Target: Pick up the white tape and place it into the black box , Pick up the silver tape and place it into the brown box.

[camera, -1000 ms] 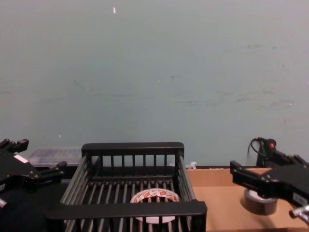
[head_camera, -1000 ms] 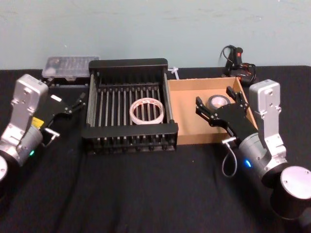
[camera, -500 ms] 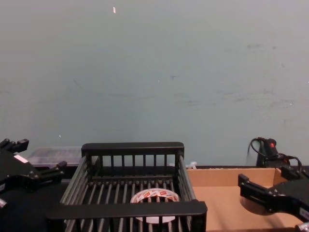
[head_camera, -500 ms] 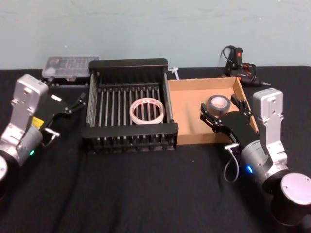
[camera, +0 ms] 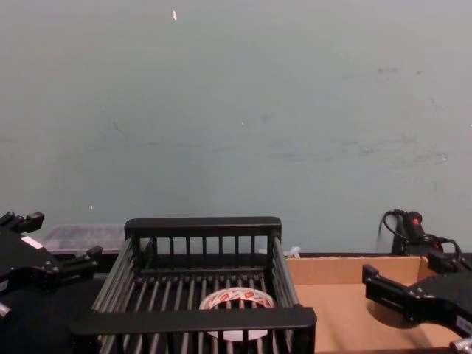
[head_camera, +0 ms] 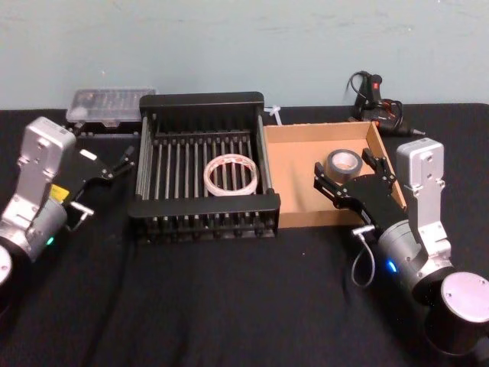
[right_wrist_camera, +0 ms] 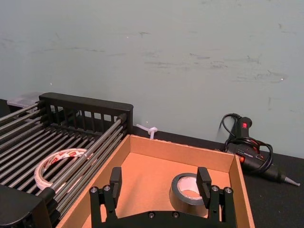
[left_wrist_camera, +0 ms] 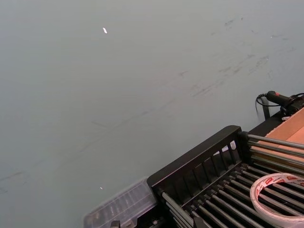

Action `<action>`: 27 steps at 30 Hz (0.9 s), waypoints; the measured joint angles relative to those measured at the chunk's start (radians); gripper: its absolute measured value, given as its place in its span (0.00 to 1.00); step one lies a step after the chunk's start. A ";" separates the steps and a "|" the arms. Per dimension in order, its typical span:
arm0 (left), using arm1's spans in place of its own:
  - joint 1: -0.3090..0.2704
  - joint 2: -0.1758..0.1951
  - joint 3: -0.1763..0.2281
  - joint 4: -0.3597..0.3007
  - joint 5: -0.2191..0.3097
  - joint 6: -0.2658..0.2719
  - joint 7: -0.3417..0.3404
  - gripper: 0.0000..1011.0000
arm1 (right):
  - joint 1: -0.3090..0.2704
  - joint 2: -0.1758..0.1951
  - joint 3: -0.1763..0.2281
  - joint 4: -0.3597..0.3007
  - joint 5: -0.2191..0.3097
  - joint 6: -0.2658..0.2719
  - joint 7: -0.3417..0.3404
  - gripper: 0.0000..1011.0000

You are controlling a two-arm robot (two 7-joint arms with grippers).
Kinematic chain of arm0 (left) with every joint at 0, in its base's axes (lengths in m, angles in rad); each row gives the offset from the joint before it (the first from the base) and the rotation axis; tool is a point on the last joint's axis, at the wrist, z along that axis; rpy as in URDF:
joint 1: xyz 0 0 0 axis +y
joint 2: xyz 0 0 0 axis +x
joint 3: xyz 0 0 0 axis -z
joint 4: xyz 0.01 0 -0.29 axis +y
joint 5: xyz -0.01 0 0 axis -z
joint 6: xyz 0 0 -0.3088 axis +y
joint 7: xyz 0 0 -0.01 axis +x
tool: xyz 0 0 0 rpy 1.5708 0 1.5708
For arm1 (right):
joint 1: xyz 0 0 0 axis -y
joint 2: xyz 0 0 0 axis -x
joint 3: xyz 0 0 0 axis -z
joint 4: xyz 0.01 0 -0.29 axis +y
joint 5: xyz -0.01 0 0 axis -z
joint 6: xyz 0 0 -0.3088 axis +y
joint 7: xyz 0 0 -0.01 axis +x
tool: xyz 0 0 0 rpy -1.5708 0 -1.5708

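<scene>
the big thin white ring of tape (head_camera: 230,175) lies flat on the bars in the right part of the black slatted crate (head_camera: 204,101). the shallow brown cardboard tray (head_camera: 294,176) sits just right of the crate, touching it. the small thick silver-grey roll of tape (head_camera: 344,163) lies in the far right part of the tray. the right hand (head_camera: 355,171) hangs over the tray's near right side, just near of the roll, with its fingers (right_wrist_camera: 115,178) spread wide and nothing in them. the left hand (head_camera: 113,160) waits over the black tabletop (head_camera: 229,306) left of the crate, fingers apart and holding nothing. a clear plastic case (head_camera: 109,104) sits far left, and a black glue gun (head_camera: 374,98) lies far right.
</scene>
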 joint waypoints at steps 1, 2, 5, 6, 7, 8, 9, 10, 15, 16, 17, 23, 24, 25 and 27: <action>0.000 0.000 0.000 0.000 0.000 0.000 0.000 0.99 | 0.000 0.000 0.000 0.000 0.000 0.000 0.000 0.99; 0.000 0.000 0.000 0.000 0.000 0.000 0.000 0.99 | 0.000 0.000 0.000 0.000 0.000 0.000 0.000 0.99; 0.000 0.000 0.000 0.000 0.000 0.000 0.000 0.99 | 0.001 0.001 -0.001 -0.001 0.000 0.000 -0.001 0.99; 0.000 0.000 0.000 0.000 0.000 0.000 0.000 0.99 | 0.001 0.001 -0.001 -0.001 0.000 0.001 -0.001 0.99; 0.000 0.000 0.000 0.000 0.000 0.000 0.000 0.99 | 0.001 0.001 -0.001 -0.001 0.000 0.001 -0.001 0.99; 0.000 0.000 0.000 0.000 0.000 0.000 0.000 0.99 | 0.001 0.001 -0.001 -0.001 0.000 0.001 -0.001 0.99; 0.000 0.000 0.000 0.000 0.000 0.000 0.000 0.99 | 0.001 0.001 -0.001 -0.001 0.000 0.001 -0.001 0.99; 0.000 0.000 0.000 0.000 0.000 0.000 0.000 0.99 | 0.001 0.001 -0.001 -0.001 0.000 0.001 -0.001 0.99; 0.000 0.000 0.000 0.000 0.000 0.000 0.000 0.99 | 0.001 0.001 -0.002 -0.001 0.000 0.001 -0.001 0.99; 0.000 0.000 0.000 0.000 0.000 0.000 0.000 0.99 | 0.001 0.001 -0.002 -0.002 0.000 0.002 -0.001 0.99; 0.000 0.000 0.000 0.000 0.000 0.000 0.000 0.99 | 0.001 0.001 -0.002 -0.002 0.000 0.002 -0.001 0.99; 0.000 0.000 0.000 0.000 0.000 0.000 0.000 0.99 | 0.001 0.001 -0.002 -0.002 0.000 0.002 -0.001 0.99; 0.000 0.000 0.000 0.000 0.000 0.000 0.000 0.99 | 0.001 0.001 -0.002 -0.002 0.000 0.002 -0.001 0.99; 0.000 0.000 0.000 0.000 0.000 0.000 0.000 0.99 | 0.001 0.001 -0.001 -0.002 0.000 0.002 -0.001 0.99; 0.000 0.000 0.000 0.000 0.000 0.000 0.000 0.99 | 0.001 0.001 -0.001 -0.002 0.000 0.002 -0.001 0.99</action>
